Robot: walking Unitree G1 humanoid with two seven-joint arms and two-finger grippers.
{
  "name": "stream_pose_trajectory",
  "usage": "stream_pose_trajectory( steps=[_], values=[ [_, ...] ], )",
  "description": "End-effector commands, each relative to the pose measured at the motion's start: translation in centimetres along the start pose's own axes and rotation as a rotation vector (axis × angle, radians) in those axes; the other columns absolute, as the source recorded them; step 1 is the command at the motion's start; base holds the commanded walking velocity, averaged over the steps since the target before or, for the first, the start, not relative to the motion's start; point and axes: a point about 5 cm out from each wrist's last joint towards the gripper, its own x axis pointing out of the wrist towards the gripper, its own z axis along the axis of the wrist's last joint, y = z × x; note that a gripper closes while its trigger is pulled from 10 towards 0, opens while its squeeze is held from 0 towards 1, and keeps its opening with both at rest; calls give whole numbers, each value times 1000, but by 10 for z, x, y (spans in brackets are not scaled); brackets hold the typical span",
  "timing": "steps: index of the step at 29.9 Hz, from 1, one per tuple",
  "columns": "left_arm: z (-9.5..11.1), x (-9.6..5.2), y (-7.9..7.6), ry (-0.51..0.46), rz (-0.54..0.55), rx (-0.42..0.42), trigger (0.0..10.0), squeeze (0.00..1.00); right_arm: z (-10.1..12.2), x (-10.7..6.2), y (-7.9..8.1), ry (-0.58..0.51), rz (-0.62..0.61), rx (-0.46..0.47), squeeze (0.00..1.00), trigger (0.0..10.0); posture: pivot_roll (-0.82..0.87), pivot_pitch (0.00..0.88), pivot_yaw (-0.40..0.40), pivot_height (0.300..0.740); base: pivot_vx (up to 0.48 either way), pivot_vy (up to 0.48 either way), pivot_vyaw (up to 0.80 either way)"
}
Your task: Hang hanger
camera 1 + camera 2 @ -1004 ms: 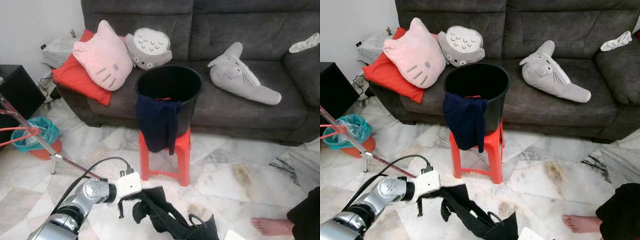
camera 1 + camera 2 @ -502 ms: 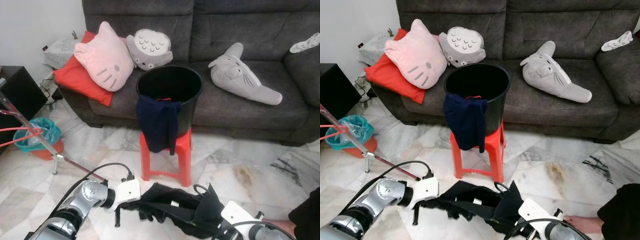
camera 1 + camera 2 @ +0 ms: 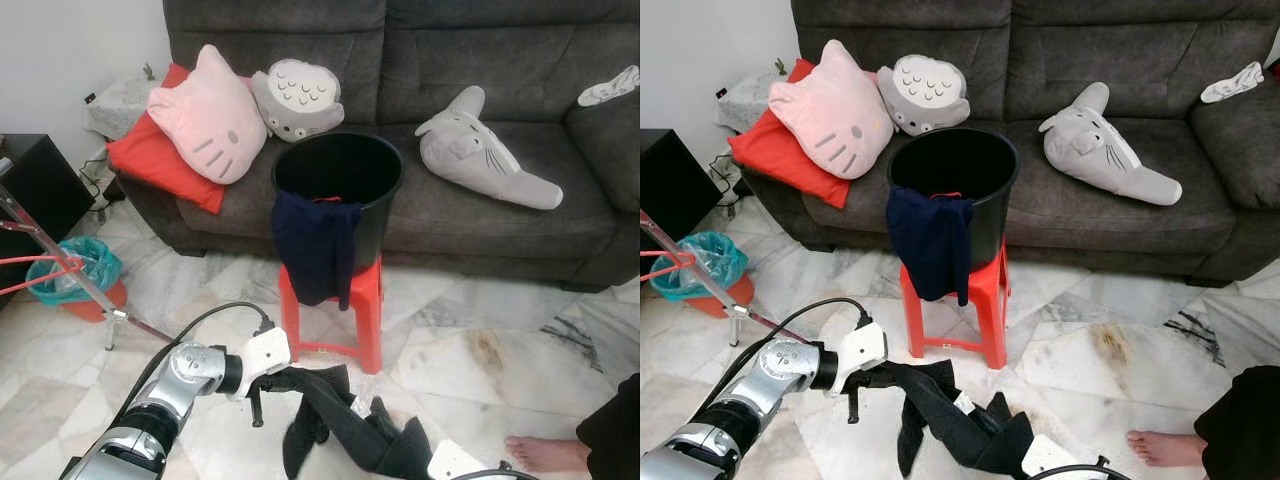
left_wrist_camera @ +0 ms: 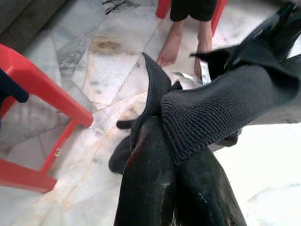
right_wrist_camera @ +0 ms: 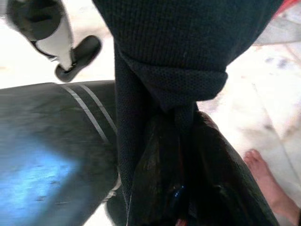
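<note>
Grey sofa [image 3: 560, 60] behind, black bucket [image 3: 340, 175] on red stool [image 3: 362, 300] with navy cloth over its rim. Black garment [image 3: 345, 425] stretched low over the floor between both grippers: left gripper [image 3: 268, 378] jaws clamped on one end, right gripper [image 5: 176, 155] jaws closed on the other.

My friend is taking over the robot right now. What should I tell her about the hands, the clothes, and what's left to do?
Left gripper: fingers shut on the black garment, low in front of the red stool.
Right gripper: fingers also shut on the garment's other end, at the bottom edge of the head view.
The garment sags between the two grippers above the marble floor. The black bucket stands on the stool, with a navy cloth over its rim.
Done: garment lifted off the floor.
Left: hanging it; I can't make out a hanger.
Careful: a person's foot is nearby.
</note>
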Motion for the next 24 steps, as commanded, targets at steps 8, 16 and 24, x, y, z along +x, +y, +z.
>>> stream_pose_trajectory(
  steps=[8,16,24],
  values=[
    [-1,-6,-2,10,-40,-10,10000,0,24,6,-7,-165,-45,-32,0,10000,-72,61,104,740,0,0,0],
    [-4,-3,-9,24,-86,-47,10000,0,53,4,-19,-320,-158,-78,0,10000,-68,60,106,740,0,0,0],
    [-6,-4,-11,47,-110,-46,10000,0,62,5,-15,-392,-127,-112,0,10000,-66,60,108,740,0,0,0]
  ],
)
